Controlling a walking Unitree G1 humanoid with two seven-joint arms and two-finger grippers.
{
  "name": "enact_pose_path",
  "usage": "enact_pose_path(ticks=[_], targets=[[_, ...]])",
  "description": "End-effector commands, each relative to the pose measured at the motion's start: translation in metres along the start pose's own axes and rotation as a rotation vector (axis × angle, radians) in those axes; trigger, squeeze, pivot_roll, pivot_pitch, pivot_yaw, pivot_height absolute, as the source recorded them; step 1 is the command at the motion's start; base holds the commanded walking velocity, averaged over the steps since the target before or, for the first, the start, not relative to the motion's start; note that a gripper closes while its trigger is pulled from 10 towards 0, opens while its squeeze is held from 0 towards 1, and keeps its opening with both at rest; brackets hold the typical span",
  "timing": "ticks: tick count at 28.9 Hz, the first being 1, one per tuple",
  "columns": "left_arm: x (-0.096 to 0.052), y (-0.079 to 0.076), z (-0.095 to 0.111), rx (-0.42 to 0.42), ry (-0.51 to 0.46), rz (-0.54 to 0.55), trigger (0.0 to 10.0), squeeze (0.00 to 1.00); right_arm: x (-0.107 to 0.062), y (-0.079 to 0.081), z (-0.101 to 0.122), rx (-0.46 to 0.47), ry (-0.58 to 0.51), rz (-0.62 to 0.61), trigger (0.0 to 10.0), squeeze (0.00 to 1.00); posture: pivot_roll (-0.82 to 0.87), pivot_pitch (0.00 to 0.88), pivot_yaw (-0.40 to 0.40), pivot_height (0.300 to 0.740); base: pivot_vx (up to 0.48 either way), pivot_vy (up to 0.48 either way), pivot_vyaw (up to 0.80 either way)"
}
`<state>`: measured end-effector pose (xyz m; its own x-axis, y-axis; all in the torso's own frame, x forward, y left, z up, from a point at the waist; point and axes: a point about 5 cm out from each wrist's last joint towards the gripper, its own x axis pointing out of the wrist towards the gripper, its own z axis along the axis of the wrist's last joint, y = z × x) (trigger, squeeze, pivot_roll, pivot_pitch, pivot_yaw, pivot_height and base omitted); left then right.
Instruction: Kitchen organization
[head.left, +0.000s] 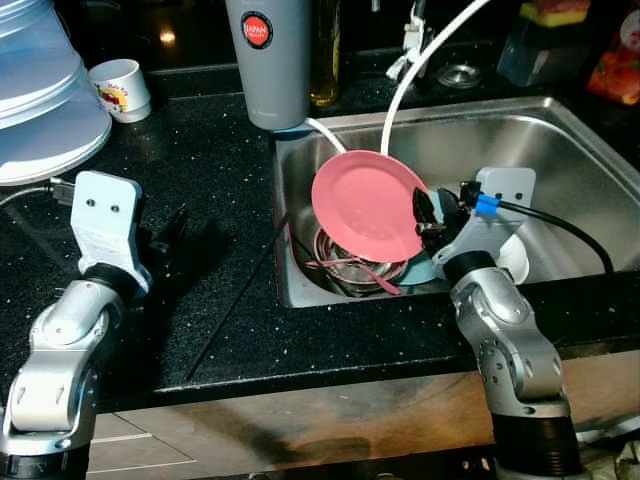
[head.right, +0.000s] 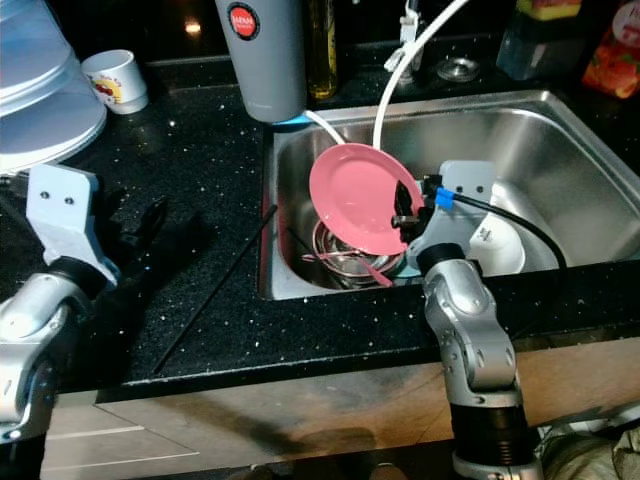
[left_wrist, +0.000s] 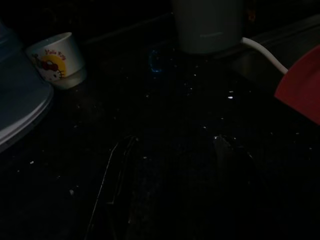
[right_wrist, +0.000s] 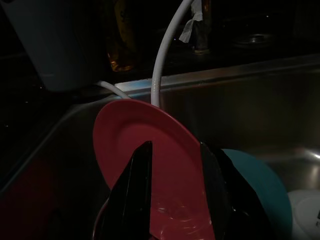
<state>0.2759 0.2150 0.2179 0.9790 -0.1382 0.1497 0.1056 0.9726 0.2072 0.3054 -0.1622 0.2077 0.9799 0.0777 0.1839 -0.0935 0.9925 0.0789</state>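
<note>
The pink plate (head.left: 368, 205) stands tilted on edge in the left part of the steel sink (head.left: 560, 140), above a metal bowl (head.left: 345, 268). The right tool (head.left: 428, 218) is at the plate's right rim, its fingers open in front of it. A teal dish (right_wrist: 260, 192) sits just behind. The white hose (head.left: 420, 70) arcs over the plate's upper edge. The left tool (head.left: 168, 232) hovers over bare black worktop (head.left: 200, 150), well apart from the sink; its fingers stand open.

pink plate (head.left: 367, 204) | round, tilted on edge | over sink (head.left: 590, 160) dishes
</note>
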Motion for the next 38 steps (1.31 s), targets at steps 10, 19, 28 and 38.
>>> enact_pose_path(ticks=[10,19,28,38], targets=[[0.001,-0.015,-0.014,-0.084,0.018,0.019,10.0,0.0,0.006,-0.003,0.014,-0.077,-0.01,0.024,10.0,0.0,0.01,0.135,0.024,0.74,0.0,0.0,0.0],[-0.006,-0.016,-0.027,-0.069,0.11,0.021,10.0,0.0,0.001,0.004,0.002,-0.078,0.057,0.059,10.0,0.0,0.0,0.124,0.012,0.74,0.0,0.0,0.0],[-0.005,-0.017,-0.03,-0.079,0.119,0.034,10.0,0.0,-0.001,0.005,-0.005,-0.082,0.088,0.052,10.0,0.0,0.0,0.111,0.017,0.74,0.0,0.0,0.0],[-0.007,-0.014,-0.03,-0.078,0.116,0.077,10.0,0.0,0.0,0.002,-0.01,-0.053,0.118,0.043,10.0,0.0,0.01,0.105,0.016,0.74,0.0,0.0,0.0]])
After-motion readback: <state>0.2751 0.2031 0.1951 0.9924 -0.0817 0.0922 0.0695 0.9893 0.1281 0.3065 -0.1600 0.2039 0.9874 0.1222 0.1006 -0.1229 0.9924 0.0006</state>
